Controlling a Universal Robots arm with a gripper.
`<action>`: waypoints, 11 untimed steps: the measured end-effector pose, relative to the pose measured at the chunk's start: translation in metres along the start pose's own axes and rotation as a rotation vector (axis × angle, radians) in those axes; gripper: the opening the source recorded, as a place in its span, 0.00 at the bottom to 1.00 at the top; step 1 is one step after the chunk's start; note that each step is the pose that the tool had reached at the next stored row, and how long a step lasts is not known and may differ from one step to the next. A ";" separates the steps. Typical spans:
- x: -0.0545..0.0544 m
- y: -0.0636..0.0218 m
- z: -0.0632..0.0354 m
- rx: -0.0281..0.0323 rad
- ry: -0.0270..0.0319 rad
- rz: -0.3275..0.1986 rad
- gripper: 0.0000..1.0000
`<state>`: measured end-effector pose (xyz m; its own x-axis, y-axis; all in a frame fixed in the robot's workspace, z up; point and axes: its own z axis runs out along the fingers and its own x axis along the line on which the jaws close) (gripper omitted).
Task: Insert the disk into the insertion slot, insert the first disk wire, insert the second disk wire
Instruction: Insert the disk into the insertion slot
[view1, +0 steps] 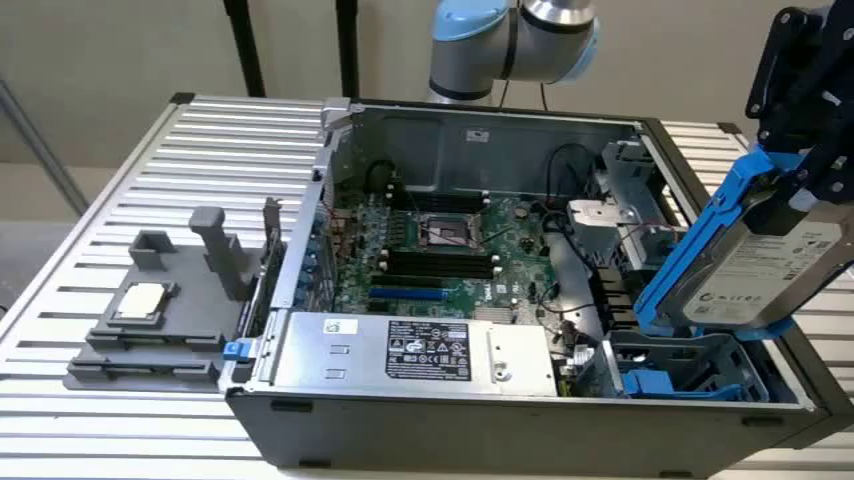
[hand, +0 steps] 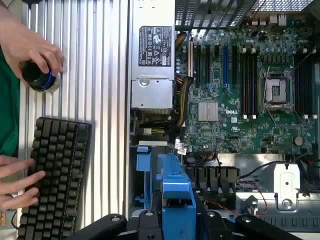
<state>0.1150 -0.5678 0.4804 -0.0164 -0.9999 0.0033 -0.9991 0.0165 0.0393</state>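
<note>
The disk (view1: 771, 262), a silver-grey drive with a white label in a bright blue frame (view1: 694, 250), hangs tilted at the exterior view's right. It is above the open computer case. My gripper (view1: 798, 180) holds its upper part. Just below its lower end sits the insertion slot (view1: 681, 365), a grey cage with blue rails in the case's near right corner. In the wrist view the blue frame (hand: 175, 192) runs between my black fingers (hand: 147, 220), with the slot's blue rail (hand: 143, 170) beyond it. Thin red and black wires (view1: 654, 235) lie beside the cage.
A silver power supply box (view1: 414, 350) fills the case's front, with the green motherboard (view1: 441, 250) behind it. A grey fixture (view1: 147, 320) stands on the slatted table at the exterior view's left. A person's hands rest on a black keyboard (hand: 55, 175) and a round knob (hand: 37, 75).
</note>
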 end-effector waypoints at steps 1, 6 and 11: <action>0.000 0.0000 0.0000 0.0000 0.0000 0.000 0.33; 0.000 0.0000 0.0000 0.0000 0.0000 0.000 0.33; 0.000 0.0000 -0.0001 0.0000 -0.0002 0.000 0.33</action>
<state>0.1150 -0.5678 0.4804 -0.0163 -0.9999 0.0031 -0.9991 0.0164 0.0393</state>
